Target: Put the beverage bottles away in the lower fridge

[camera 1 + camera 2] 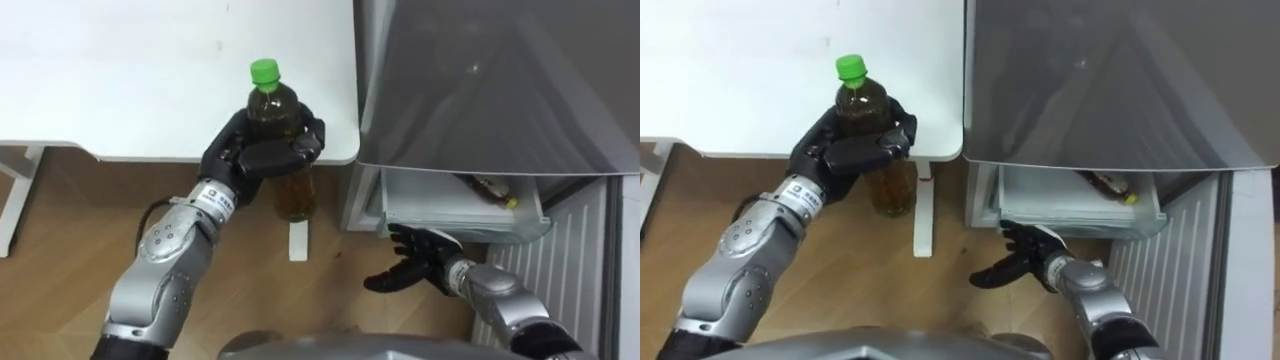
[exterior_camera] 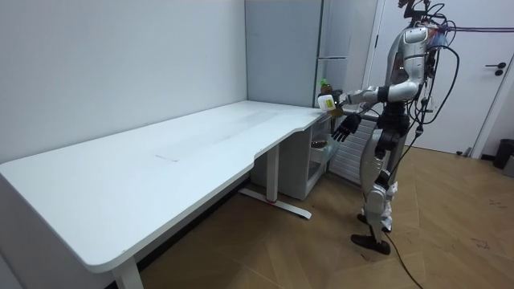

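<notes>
Here's the left hand (image 1: 262,152), fingers and thumb wrapped firmly round the middle of the bottle (image 1: 273,106). It's a brown drink with a bright green cap, carried upright, cap pointing to twelve o'clock. The bottle is clear of the surface, held at the near corner of the white table (image 1: 150,80), with its lower half showing against the wooden floor (image 1: 70,230) below the table's edge. Off at three o'clock from the bottle stands the grey fridge (image 1: 480,80), close beside the table's corner. Below the grey front, at about four o'clock from the bottle, the lower drawer (image 1: 450,214) is pulled out. Inside it, toward the right end, lies a second bottle (image 1: 490,188) on its side. Under the drawer's front edge, at five o'clock from the held bottle, is the right hand (image 1: 418,262). It's palm-inward, fingers spread and relaxed, thumb reaching toward nine o'clock, with nothing in it. I can't tell whether its fingertips touch the drawer's underside. From across the room, the robot stands upright on the floor at the table's far end, facing the fridge. The bottle (image 2: 325,101) is out in front at chest height, and the right hand (image 2: 348,126) hangs lower, at about five o'clock from the bottle.
</notes>
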`<state>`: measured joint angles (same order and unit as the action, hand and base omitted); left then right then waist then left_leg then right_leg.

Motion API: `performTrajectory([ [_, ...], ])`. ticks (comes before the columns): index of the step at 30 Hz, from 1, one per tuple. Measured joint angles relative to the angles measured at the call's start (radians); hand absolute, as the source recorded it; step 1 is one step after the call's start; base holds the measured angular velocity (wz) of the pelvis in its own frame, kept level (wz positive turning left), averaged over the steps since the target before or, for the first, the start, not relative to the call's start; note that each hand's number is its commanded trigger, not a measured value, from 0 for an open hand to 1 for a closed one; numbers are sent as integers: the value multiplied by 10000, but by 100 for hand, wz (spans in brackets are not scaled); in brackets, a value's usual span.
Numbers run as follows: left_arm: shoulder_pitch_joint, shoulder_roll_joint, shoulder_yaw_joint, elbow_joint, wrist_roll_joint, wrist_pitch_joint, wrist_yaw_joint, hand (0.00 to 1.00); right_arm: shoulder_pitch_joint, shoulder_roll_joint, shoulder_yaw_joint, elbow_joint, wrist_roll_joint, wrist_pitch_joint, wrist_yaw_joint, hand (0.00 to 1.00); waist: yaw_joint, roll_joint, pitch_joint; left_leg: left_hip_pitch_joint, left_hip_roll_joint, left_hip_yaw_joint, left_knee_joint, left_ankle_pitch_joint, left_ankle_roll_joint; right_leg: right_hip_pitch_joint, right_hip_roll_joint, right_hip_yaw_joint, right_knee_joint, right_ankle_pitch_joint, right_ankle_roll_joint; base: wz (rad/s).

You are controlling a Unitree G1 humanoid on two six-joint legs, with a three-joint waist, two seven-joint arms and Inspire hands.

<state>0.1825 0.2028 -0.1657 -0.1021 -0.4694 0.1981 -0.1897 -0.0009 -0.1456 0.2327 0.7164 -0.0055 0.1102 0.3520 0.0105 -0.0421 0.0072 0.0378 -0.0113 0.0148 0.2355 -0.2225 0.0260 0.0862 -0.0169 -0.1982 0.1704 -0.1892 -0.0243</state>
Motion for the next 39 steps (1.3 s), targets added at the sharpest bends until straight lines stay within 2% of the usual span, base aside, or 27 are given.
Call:
performTrajectory([
  [6, 12, -86, 3, 0, 4, 0, -162, 100, 77, -31, 603, -1110, 32, 21, 760, 0, 167, 64, 37, -2, 37, 27, 1, -2, -1, -2, -6, -57, 19, -1, 3, 0],
  [13, 14, -159, 2, 0, 33, -1, -161, 100, 102, 13, 616, -1809, 81, 26, 1385, 0, 254, 94, 58, -11, 44, 27, -82, -6, 4, -61, 7, -54, 48, -1, 3, 0],
  [16, 13, -173, -5, 0, 25, -6, -176, 100, 102, 11, 610, -1982, 87, 112, 1872, 0, 225, 69, 49, -101, 40, 30, -86, -4, 6, -218, 4, -47, 158, -2, 3, 0],
  [24, 16, -112, -725, 16, 29, -6, -437, 100, 103, 84, 751, -2777, 950, 136, 3093, 0, 189, -103, 43, -120, 40, 23, -2, -4, 6, -215, -17, -27, 183, -2, 3, 0],
  [29, 15, -109, -770, 24, 29, -9, -592, 100, 104, 138, 833, -2987, 1494, 137, 3367, 0, 191, -237, 51, -125, 42, 29, 12, -4, 7, -206, -7, -1, 200, -2, 3, 0],
  [33, 14, -112, -854, 195, 29, -26, -632, 100, 103, 137, 1013, -3012, 2396, 137, 3541, 0, 227, -244, 54, -144, 58, 29, 16, -11, 14, -262, -5, 16, 347, -3, 3, 0],
  [39, 14, -118, -1005, 536, 30, -29, -682, 100, 104, 163, 1100, -3052, 2545, 158, 3638, 0, 220, -220, 65, -251, 52, 13, 47, -13, 17, -356, 12, 26, 356, 0, 2, -1],
])
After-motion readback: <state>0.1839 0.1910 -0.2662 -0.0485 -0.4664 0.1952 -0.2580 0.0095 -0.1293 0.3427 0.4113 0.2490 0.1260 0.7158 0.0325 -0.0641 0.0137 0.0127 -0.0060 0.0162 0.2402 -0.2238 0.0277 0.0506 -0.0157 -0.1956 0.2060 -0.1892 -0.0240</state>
